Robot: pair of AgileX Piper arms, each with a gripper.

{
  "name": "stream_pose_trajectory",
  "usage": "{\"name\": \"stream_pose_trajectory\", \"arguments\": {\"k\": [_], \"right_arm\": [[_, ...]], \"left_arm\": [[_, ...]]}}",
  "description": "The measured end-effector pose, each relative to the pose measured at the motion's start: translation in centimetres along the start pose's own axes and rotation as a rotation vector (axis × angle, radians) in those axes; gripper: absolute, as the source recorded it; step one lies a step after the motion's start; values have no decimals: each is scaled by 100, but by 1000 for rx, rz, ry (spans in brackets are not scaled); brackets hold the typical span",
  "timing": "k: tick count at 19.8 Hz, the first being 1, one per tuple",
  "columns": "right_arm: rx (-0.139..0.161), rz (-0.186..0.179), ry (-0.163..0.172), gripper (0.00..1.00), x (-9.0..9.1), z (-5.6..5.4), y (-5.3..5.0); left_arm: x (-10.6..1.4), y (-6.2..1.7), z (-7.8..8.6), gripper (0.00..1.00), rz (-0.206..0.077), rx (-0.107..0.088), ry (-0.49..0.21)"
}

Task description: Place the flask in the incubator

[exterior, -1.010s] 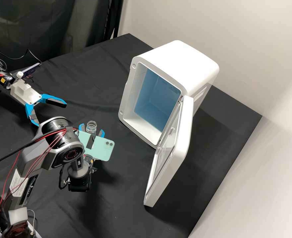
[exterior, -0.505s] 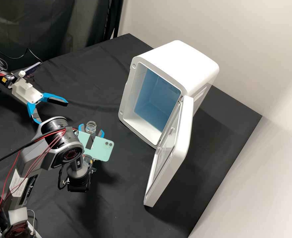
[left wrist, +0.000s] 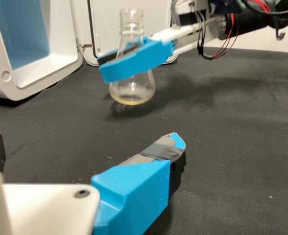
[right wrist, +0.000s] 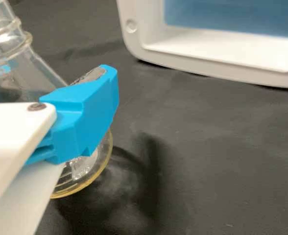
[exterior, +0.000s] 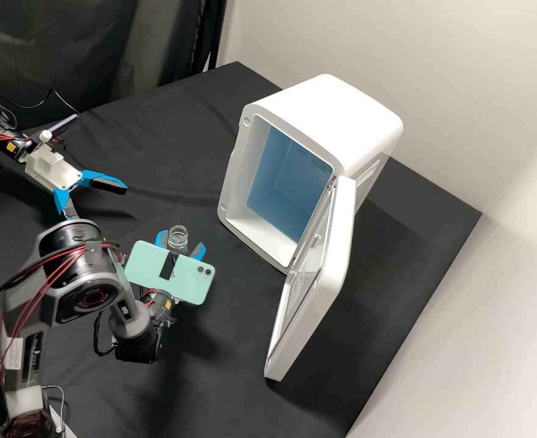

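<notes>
Flask [exterior: 179, 235]: glass, conical, clamped below the neck by the right end effector [exterior: 179, 242]; it is near the open front of the incubator [exterior: 335, 121] but outside it. Since a second ago the right arm has shifted, carrying the flask slightly toward the incubator. Its base clears the worktop [exterior: 159, 140]. Left end effector [exterior: 97, 199]: fingers apart, holding nothing, slightly advanced. Door [exterior: 317, 274] open. Transfer judged barely begun.

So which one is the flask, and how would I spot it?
Find the big white incubator with its door swung open. Just in front of its opening is a clear glass flask, cone-shaped with a narrow neck. It is the only see-through thing there, gripped by the right tool.
</notes>
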State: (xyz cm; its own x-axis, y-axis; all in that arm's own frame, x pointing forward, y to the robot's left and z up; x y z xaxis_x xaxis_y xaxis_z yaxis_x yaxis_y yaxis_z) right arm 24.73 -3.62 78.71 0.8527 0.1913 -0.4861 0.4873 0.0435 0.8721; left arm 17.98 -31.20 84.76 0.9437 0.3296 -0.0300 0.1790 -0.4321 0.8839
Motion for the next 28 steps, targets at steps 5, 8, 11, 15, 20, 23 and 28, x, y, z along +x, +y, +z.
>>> {"name": "stream_pose_trajectory", "arguments": {"k": [5,8,11,15,20,23,28], "right_arm": [[4,87,-28,0,-227,-62,135],[7,132,-41,0,-330,-95,191],[23,162,-51,0,-387,-95,237],[24,181,-61,0,-426,-89,270],[47,230,-77,0,-513,-90,344],[53,246,-86,0,-545,-83,367],[62,254,-91,0,-558,-74,376]], "left_arm": [[0,0,0,100,0,0,0],[0,0,0,100,0,0,0],[0,0,0,100,0,0,0],[4,-2,10,100,-1,1,-5],[7,-3,19,100,-3,3,-9],[7,-3,19,100,-3,3,-9],[7,-3,19,100,-3,3,-9]]}}
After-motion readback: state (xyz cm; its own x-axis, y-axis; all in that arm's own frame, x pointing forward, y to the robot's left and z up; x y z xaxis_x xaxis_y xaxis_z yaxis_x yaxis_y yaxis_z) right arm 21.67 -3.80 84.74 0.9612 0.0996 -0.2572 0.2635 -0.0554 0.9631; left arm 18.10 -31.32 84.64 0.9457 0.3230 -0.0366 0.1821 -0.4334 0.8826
